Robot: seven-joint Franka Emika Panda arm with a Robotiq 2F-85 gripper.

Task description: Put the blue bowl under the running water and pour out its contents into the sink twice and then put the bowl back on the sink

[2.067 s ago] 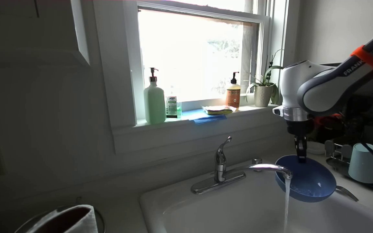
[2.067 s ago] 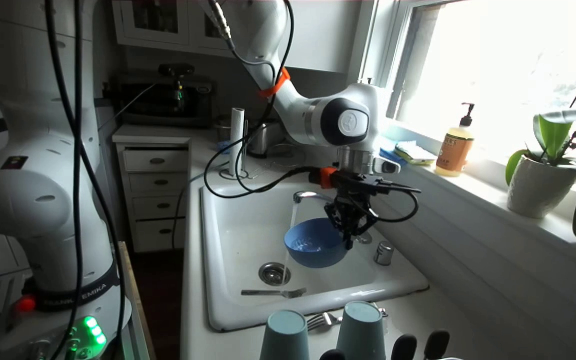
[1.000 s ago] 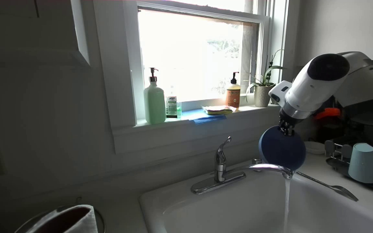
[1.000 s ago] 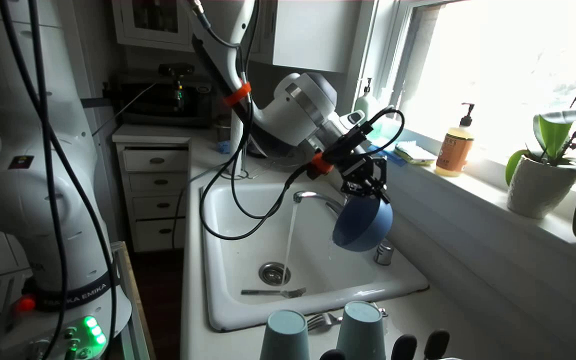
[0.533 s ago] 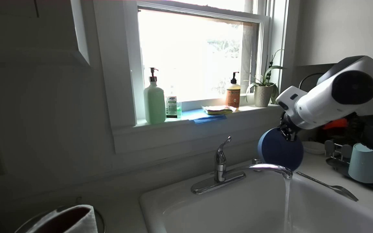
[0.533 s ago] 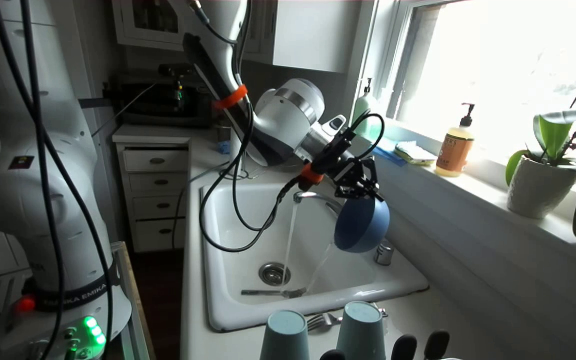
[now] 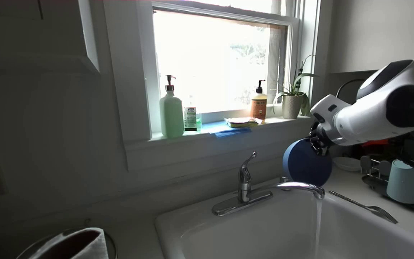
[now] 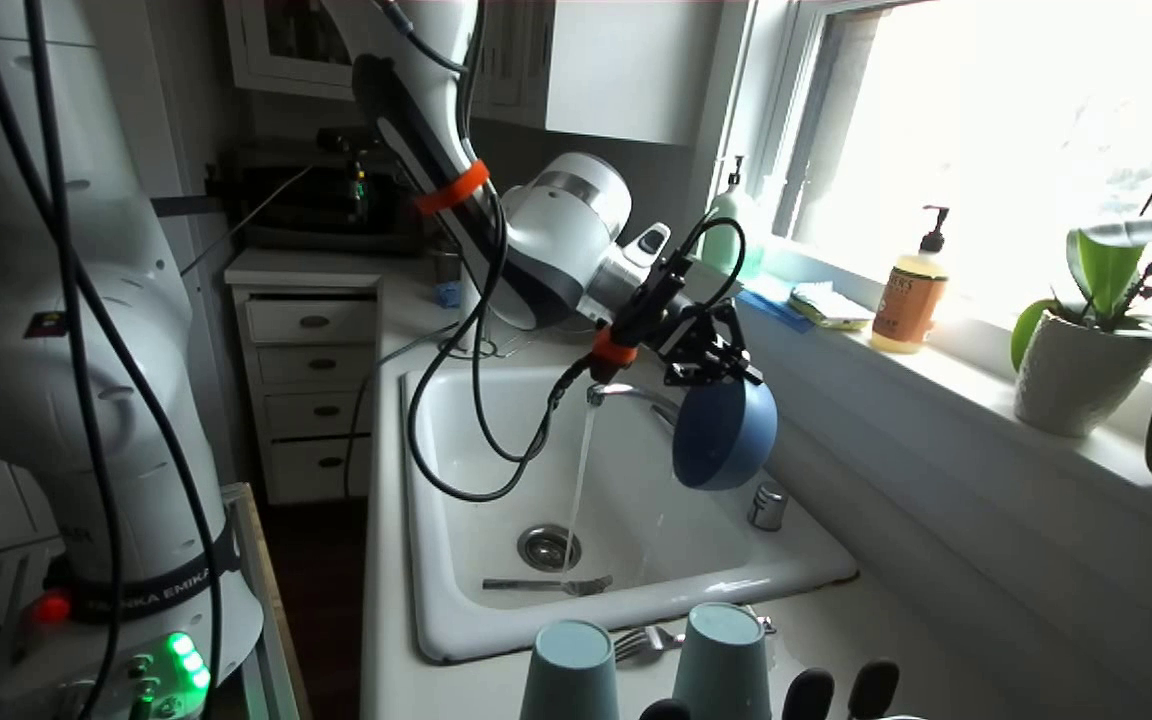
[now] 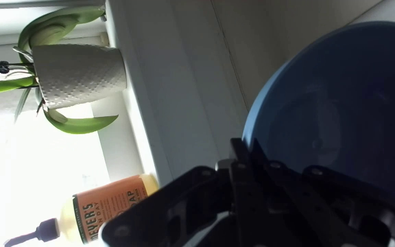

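The claw (image 9: 247,145) pinches the rim of the blue bowl (image 8: 721,440), tipped on its side right of the running water (image 8: 579,490) in an exterior view, likely to drain into the sink (image 8: 476,615)

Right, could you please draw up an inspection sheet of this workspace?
Surface: white rectangular sink, with a silver fork lying inside.
Job's things: smooth blue bowl, steeply tilted; thin clear running water falls from the curved chrome faucet into the sink, apart from the bowl.
Clutter: two upside-down pale-blue cups; another silver fork beside the sink.
Grippers: one black gripper, shut on the bowl's rim.
Cables: black cables loop above the sink.
Surroundings: white windowsill with green pump bottle, orange-labelled pump bottle, potted plant.
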